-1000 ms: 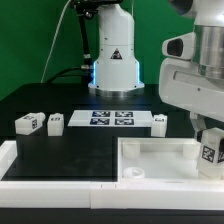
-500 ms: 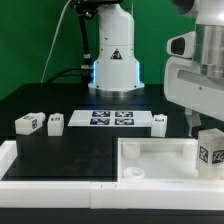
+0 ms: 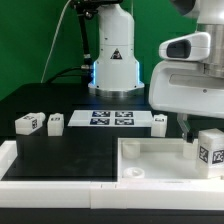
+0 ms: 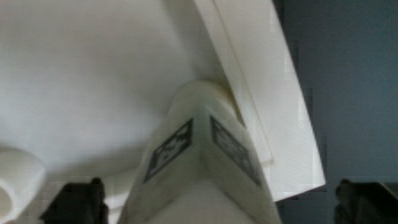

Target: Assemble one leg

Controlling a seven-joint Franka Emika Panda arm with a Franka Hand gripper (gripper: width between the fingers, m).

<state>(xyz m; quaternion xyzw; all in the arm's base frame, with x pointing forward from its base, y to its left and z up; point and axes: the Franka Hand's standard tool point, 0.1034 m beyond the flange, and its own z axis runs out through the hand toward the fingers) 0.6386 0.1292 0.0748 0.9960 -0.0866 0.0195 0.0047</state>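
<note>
white arm (image 3: 190, 80) with grey joints, black fingertips (image 4: 75, 200), warning-triangle base (image 3: 113, 60)

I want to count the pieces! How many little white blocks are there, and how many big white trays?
Little white blocks: 4
Big white trays: 1
Marker boards: 1
Total: 6

Wrist cam, pretty close up: leg (image 4: 199, 150) dead centre, tagged faces showing, sitting on white tabletop (image 4: 89, 70) right against raised rim. Dark fingertips (image 4: 75, 203) either side, clear of leg. Dark table (image 4: 347, 80) past rim.
</note>
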